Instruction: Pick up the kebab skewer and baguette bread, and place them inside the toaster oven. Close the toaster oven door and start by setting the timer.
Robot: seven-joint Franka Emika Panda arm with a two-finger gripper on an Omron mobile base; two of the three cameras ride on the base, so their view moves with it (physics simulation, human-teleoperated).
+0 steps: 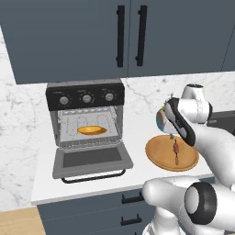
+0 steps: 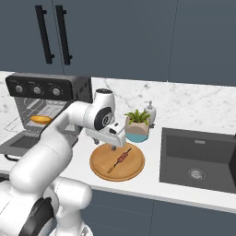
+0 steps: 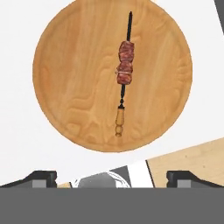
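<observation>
While gripper (image 3: 112,177) hung above round wooden plate (image 3: 57,87) near tabletop front edge, jaws stood wide apart, nothing held. Kebab skewer (image 3: 124,72) lay flat near plate centre: judged light, stiff, thin, prone to roll; best pinched across meat chunks. Farther back, baguette bread (image 1: 92,130) sat on rack inside toaster oven (image 1: 85,95), toaster oven door (image 1: 92,160) dropped open.
</observation>
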